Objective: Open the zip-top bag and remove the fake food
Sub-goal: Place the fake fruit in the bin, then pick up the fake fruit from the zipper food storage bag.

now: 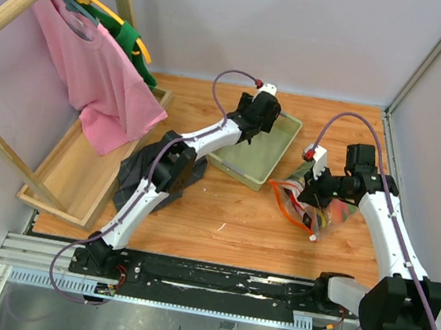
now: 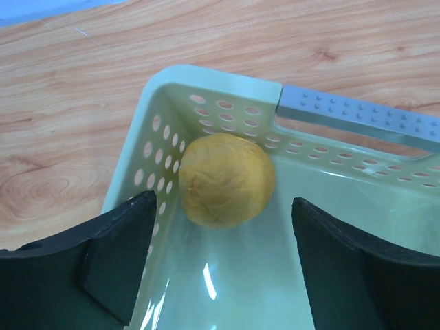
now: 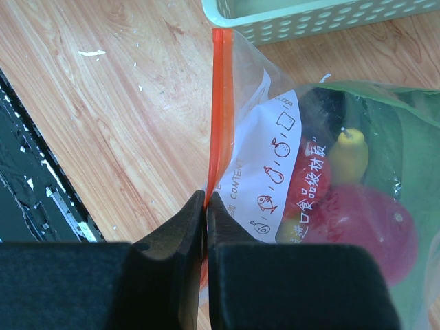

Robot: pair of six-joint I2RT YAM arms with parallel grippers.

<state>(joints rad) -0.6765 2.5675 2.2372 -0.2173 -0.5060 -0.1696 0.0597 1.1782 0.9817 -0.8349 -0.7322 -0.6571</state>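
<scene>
The zip-top bag [image 1: 314,206] lies on the wooden table, right of the pale green tray [image 1: 274,169]. My right gripper [image 3: 206,197] is shut on its orange-red zip strip [image 3: 218,103]. Behind the white label [image 3: 271,161], fake food shows through the clear plastic: a red round piece [image 3: 375,220], a yellow one [image 3: 350,155], a dark one [image 3: 322,106] and a green piece [image 3: 392,103]. My left gripper [image 2: 222,205] hangs open over the tray's corner [image 2: 172,89]. A round yellow-orange fake fruit [image 2: 225,180] rests on the tray floor just ahead of its fingers, touching neither.
A pink shirt [image 1: 93,71] hangs on a wooden rack [image 1: 20,2] at the left, above a long wooden box [image 1: 79,169]. A dark cloth [image 1: 141,170] lies under the left arm. The metal mounting rail [image 1: 211,284] runs along the near edge.
</scene>
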